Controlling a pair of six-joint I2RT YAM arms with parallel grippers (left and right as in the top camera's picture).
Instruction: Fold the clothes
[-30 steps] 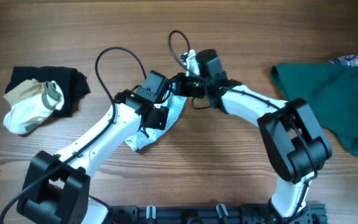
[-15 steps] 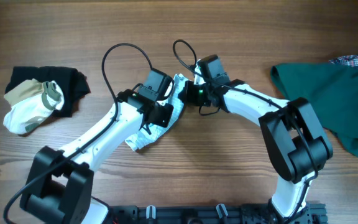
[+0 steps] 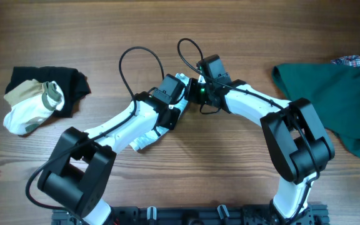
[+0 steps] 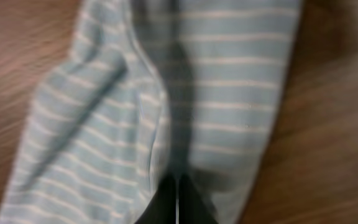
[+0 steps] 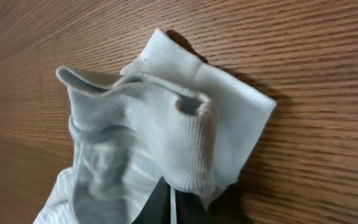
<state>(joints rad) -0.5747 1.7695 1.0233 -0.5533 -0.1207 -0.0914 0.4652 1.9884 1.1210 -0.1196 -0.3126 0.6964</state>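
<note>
Pinching the striped garment at its middle and near one end here, mid-frame in the overhead and mostly hidden under the two wrists. The left gripper has its fingers pressed together on a fold of cloth at the bottom of its view. The right gripper is closed just as tight on the cuff end, which bunches up over its tips.

My worry is that both bites look tiny. If the arms pull apart, I reckon the thin fabric slips out of one side. The cuff is also crumpled and curled over, so any fold made now probably comes out lumpy. And the wrists are nearly touching, so a bump seems possible.

Material-wise it's a thin, limp knit, pale blue with fine white stripes and a thicker ribbed whitish cuff. The table is smooth wood grain, so the cloth likely slides rather than stays put.
</note>
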